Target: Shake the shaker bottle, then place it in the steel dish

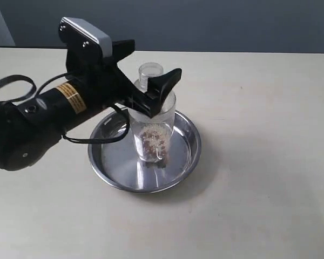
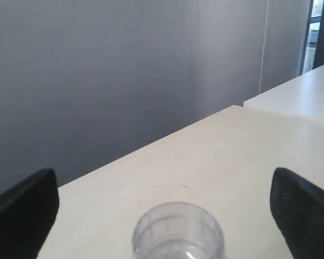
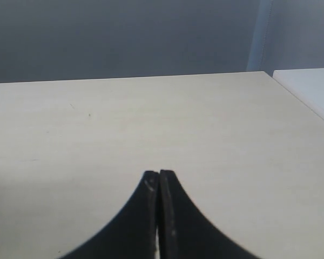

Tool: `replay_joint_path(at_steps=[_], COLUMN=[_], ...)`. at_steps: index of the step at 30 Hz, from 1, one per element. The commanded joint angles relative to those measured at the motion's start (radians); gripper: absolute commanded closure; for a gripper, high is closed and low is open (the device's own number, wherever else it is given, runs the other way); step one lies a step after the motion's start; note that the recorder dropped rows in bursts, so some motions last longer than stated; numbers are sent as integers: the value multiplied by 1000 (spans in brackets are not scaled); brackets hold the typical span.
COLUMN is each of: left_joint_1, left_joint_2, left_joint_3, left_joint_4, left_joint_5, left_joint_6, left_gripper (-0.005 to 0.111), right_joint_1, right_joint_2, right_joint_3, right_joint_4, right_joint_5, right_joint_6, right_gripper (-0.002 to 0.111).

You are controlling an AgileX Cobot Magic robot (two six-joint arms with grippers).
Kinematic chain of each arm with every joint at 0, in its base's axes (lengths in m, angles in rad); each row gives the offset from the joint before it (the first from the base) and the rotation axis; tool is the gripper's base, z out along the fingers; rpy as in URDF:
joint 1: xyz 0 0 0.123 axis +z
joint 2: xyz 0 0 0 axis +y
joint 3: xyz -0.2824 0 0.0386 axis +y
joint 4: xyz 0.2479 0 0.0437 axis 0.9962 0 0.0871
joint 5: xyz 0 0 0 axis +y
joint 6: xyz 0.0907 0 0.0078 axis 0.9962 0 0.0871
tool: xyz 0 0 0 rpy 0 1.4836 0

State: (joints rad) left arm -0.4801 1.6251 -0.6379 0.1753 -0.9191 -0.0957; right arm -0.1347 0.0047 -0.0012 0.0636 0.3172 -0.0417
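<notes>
Pale bench point(image 1: 259, 162), grey wall behind. Shaker bottle point(image 1: 154, 129) upright inside steel dish point(image 1: 105, 162), left end effector point(image 1: 154, 59) spread wide either side of its shoulder. Right end effector point(image 3: 159, 183) pressed together.

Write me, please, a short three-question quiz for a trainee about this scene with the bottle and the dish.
1. True or false: the bottle stands upright inside the dish.
2. Pick one. The jaws of the left gripper are:
A) shut on the cap
B) open, one finger on each side of the bottle
C) out of every view
3. In one word, is the right gripper open or shut?

Key
1. True.
2. B.
3. Shut, with nothing between its fingertips.
</notes>
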Motion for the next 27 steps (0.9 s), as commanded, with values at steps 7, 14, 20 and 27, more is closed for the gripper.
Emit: replay_joint_path(at_steps=[7,14,20,27], left_joint_1=[-1,-1,-1,-1], left_joint_2=[-390,-673,-897,-1022], left_joint_3=[14,172,325,403], left_joint_4=[-63,-339,-760,-778], left_joint_5=[535,611,595,615], left_joint_6=[55,291,543,657], left_gripper=[77,106,106,106], right_joint_1=[-3,-3,-3,-3], right_joint_2=[-5,-5,-5,-5], right_joint_3=[1,1,1,1], right_joint_4=[-2,-2,-2,-2], right_joint_5=[-12,-12,-12,-12], right_joint_6=[-2,-2,-2,-2], right_gripper=[109,109,109,109])
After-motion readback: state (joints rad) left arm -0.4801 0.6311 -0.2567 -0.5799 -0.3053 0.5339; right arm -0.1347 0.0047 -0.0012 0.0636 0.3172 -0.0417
